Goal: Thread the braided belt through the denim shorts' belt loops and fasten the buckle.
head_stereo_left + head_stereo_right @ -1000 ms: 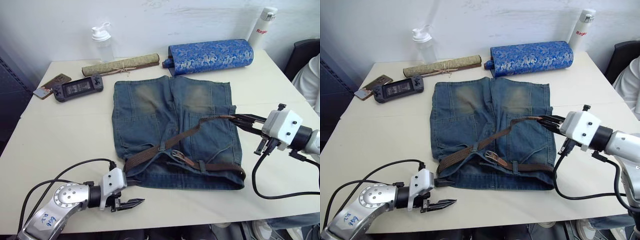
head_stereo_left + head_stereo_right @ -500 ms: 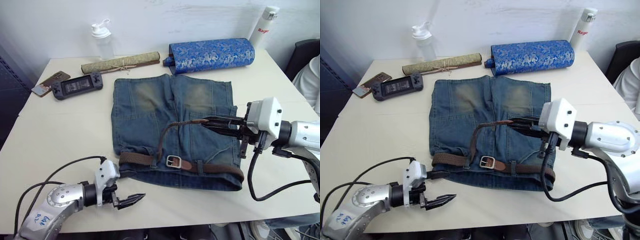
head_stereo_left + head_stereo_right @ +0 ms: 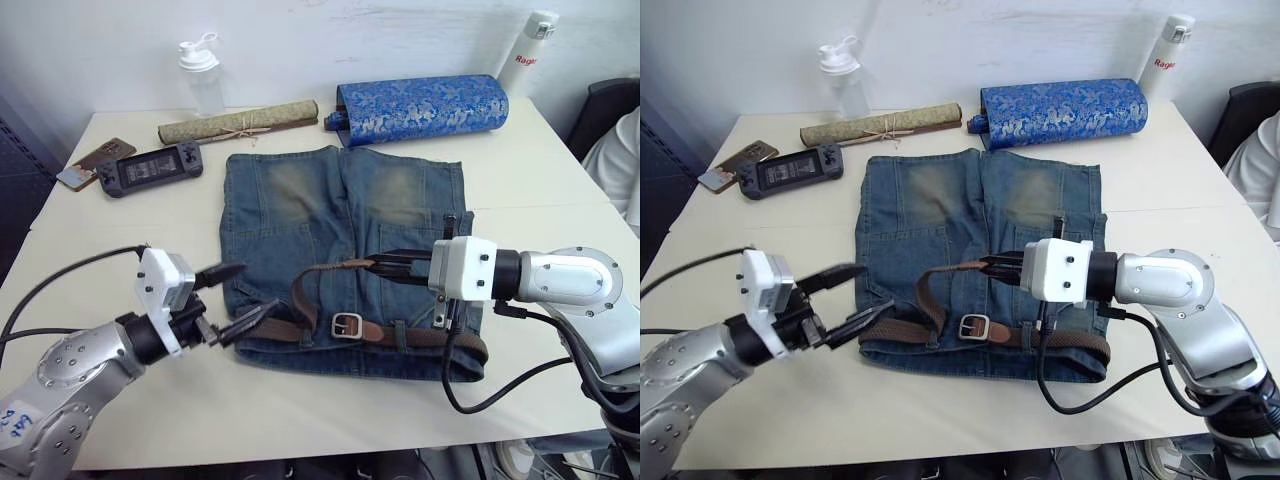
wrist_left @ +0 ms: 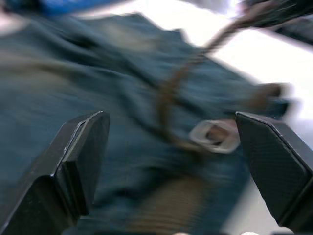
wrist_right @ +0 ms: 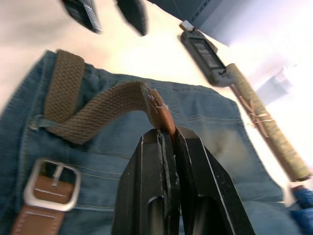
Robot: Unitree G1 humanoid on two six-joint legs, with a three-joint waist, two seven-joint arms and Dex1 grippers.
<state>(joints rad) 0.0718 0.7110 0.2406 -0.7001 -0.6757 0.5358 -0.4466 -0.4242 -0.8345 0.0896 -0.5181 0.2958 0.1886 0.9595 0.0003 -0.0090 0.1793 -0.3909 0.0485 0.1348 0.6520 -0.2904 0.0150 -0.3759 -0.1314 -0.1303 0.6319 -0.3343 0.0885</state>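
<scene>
Since a second ago, my right gripper [image 3: 383,263] has carried the belt's free end from the shorts' right edge in over the middle of the garment, and my left gripper [image 3: 238,299] has risen off the bare desk to the shorts' left waist corner.

As for containers, a clear shaker bottle [image 3: 204,76] with a white lid and a white bottle [image 3: 527,52] with red lettering stand at the far edge of the desk [image 3: 120,240]; I cannot tell what either holds.

The denim shorts [image 3: 340,225] lie flat in the middle of the desk, waistband toward me and leg openings pointing toward the far edge. The braided belt [image 3: 310,290] runs along the waistband from left to right, under the belt loops [image 3: 401,331], with the buckle [image 3: 346,325] lying flat near the waistband's centre. From the left part of the waistband the strap rises in a loop and bends back toward the right, its tan leather tip pinched between my right fingers [image 5: 159,186], which are closed on it well above the denim.

My left fingers [image 4: 80,156] are spread wide apart and hold nothing, one above the other beside the waistband's left end, pointing across the shorts toward the buckle.

Beyond the shorts lie a blue brocade roll [image 3: 425,108], a rolled bamboo mat [image 3: 238,124], a handheld game console [image 3: 150,168] and a phone [image 3: 82,165].
</scene>
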